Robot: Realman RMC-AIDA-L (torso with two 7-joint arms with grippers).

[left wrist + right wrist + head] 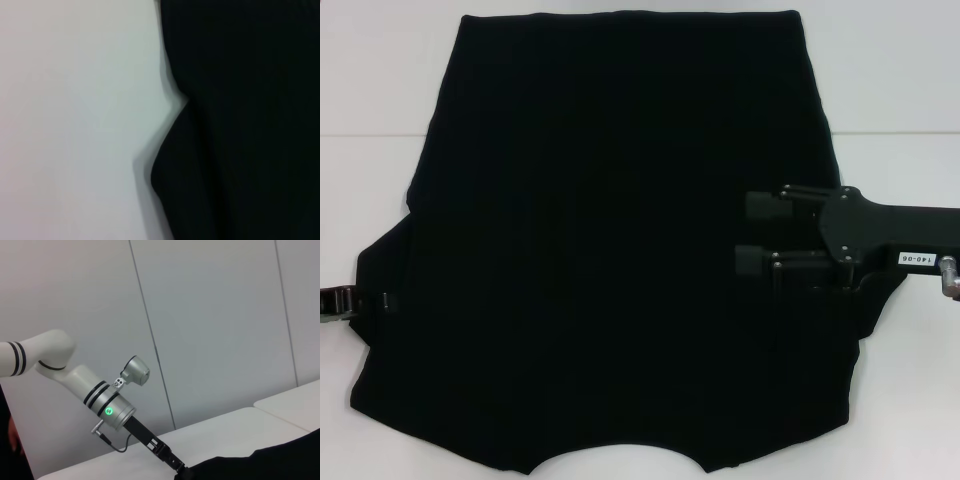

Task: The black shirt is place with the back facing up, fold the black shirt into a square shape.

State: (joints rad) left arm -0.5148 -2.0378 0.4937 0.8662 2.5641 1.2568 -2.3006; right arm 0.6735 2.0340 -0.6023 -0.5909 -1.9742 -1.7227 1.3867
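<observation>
At the far left of the head view, the left end effector (365, 299) sits low at the edge of the black shirt (620, 250), right where the left sleeve pokes out over the white desk (370, 80); its tips meet the fabric's edge, but whether they are clamped on the cloth or merely touching it cannot be told. The left wrist view shows only the shirt's wavy edge (240, 120) lying against the pale desk (75, 120). To the right of that end effector the shirt spreads flat across most of the desk, hem on the far side and curved neckline at the near edge. Farther right, the right end effector (760, 235) hovers over the shirt's right portion with its two black fingers (763, 207) parted, nothing between them. The right wrist view shows the left arm (107, 400) reaching down to the shirt's edge (260, 465), with grey wall panels (210, 315) behind.
</observation>
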